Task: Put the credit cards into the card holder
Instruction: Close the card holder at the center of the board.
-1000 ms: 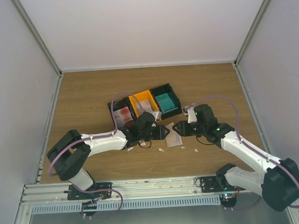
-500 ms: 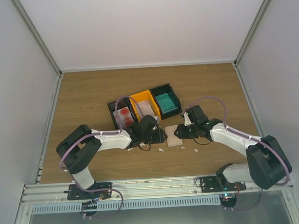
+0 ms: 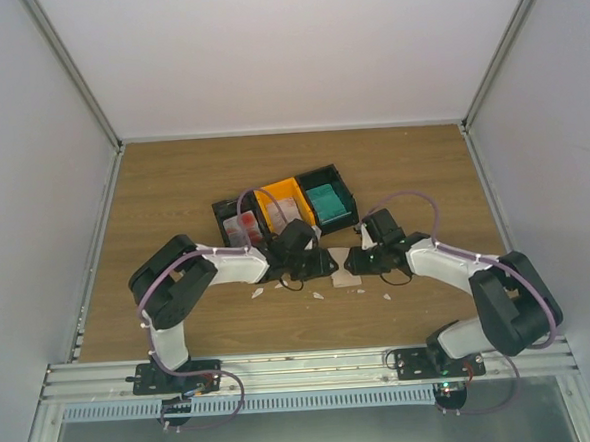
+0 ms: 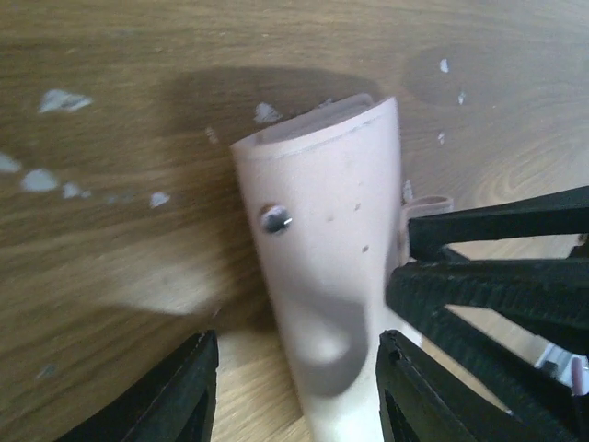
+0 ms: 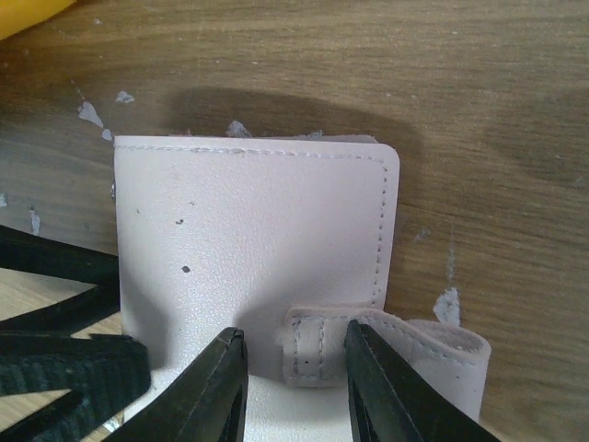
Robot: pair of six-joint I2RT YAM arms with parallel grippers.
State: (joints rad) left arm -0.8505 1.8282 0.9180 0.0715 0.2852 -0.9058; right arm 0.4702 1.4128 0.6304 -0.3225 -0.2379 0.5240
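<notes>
While on the table (image 3: 173, 188), one card holder (image 5: 248, 239) between two pincers (image 4: 294, 368) (image 5: 296, 368).

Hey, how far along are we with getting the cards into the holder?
Nothing done: the credit cards sit in the trays. In hand: left gripper and right gripper, jaws apart, at the folded card holder. Left: open it, load every card.

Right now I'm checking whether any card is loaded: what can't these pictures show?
Pockets of the beige folding card holder: both wrist views, its folded cover hides them.
Its near end: left wrist view, cut by the bottom edge, partly behind the left gripper.
Number of thin rectangular credit cards in the joined black and orange trays: top view, too small; the left arm overlaps one.
</notes>
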